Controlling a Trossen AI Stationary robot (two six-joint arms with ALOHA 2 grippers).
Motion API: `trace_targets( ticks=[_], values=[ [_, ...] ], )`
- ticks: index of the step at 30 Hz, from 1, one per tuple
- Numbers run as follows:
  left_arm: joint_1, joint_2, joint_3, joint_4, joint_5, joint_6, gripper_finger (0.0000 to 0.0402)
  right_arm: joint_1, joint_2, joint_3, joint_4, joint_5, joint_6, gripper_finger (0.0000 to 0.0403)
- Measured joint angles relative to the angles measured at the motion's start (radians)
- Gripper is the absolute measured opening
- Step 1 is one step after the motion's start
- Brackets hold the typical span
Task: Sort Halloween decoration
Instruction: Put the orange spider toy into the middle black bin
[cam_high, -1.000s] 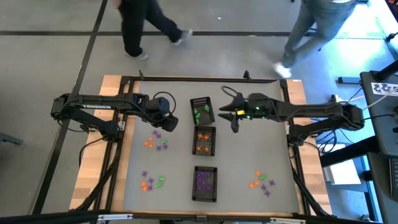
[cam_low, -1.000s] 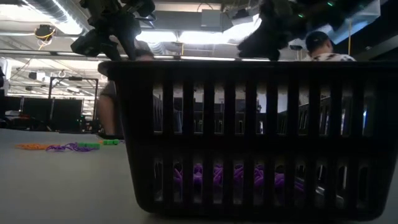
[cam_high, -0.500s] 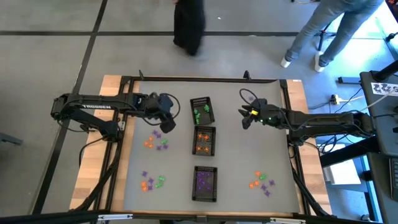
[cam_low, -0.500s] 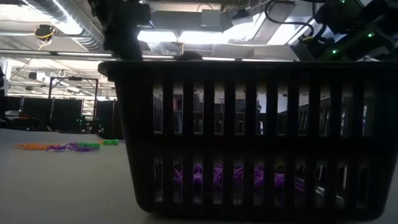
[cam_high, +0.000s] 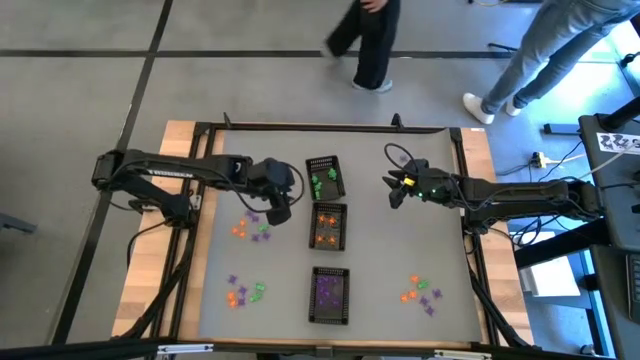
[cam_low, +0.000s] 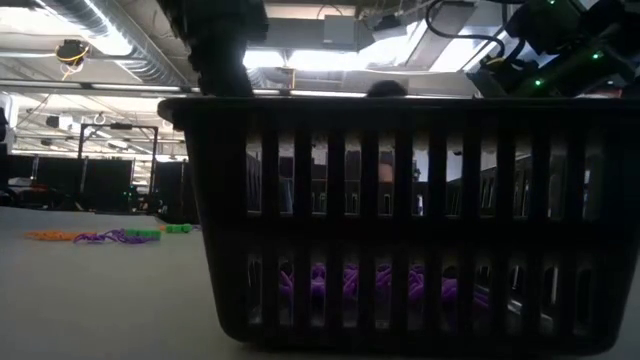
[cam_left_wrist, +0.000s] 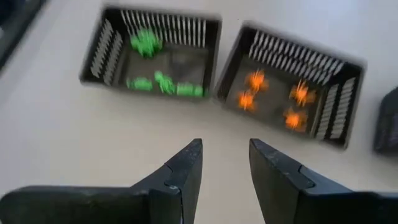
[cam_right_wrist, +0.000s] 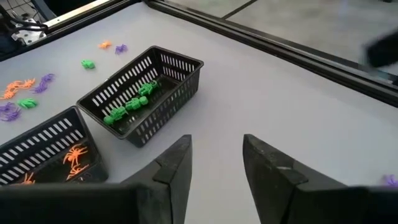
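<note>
Three black mesh trays stand in a column at mid-table: one with green trinkets (cam_high: 325, 178), one with orange trinkets (cam_high: 329, 225), one with purple trinkets (cam_high: 329, 295). Loose orange, green and purple trinkets lie in piles on the table (cam_high: 252, 226), (cam_high: 244, 292), (cam_high: 421, 292). My left gripper (cam_high: 278, 207) hovers open just left of the green tray; its wrist view shows the green tray (cam_left_wrist: 152, 56) and the orange tray (cam_left_wrist: 286, 87) ahead of the empty fingers (cam_left_wrist: 225, 155). My right gripper (cam_high: 393, 190) is open and empty, right of the green tray (cam_right_wrist: 143, 93).
The purple tray (cam_low: 400, 220) fills the low view, with loose trinkets (cam_low: 110, 236) on the table to its left. Bare table lies between the trays and the right pile. People walk on the floor beyond the far edge (cam_high: 365, 45).
My left gripper has moved a little toward the table's right, still beside the green tray. My right gripper drew back from the green tray toward the table's right, then kept still. The people beyond the table have walked on.
</note>
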Motion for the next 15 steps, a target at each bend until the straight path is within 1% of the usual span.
trace_targets(
  ticks=[4, 8, 9, 10, 12, 15],
  values=[
    [-0.005, 0.036, 0.0, -0.062, 0.011, 0.015, 0.0124, 0.0, 0.0, 0.0, 0.0, 0.0, 0.0, 0.014],
    [-0.004, 0.044, 0.0, -0.131, 0.066, 0.032, 0.0124, 0.0, 0.0, 0.0, -0.001, -0.002, 0.0, 0.014],
    [-0.005, 0.041, 0.0, -0.14, 0.075, 0.027, 0.0124, 0.0, 0.0, 0.0, -0.002, -0.016, 0.001, 0.014],
    [-0.008, 0.036, -0.001, -0.141, 0.081, 0.025, 0.0124, 0.0, 0.0, 0.0, -0.004, -0.043, 0.003, 0.014],
    [-0.019, 0.019, -0.011, -0.117, 0.077, 0.021, 0.0124, 0.001, 0.0, 0.0, 0.007, -0.13, 0.006, 0.014],
    [-0.041, -0.028, -0.067, 0.006, 0.058, 0.021, 0.0124, 0.011, -0.001, 0.0, 0.038, -0.274, 0.008, 0.014]
  ],
)
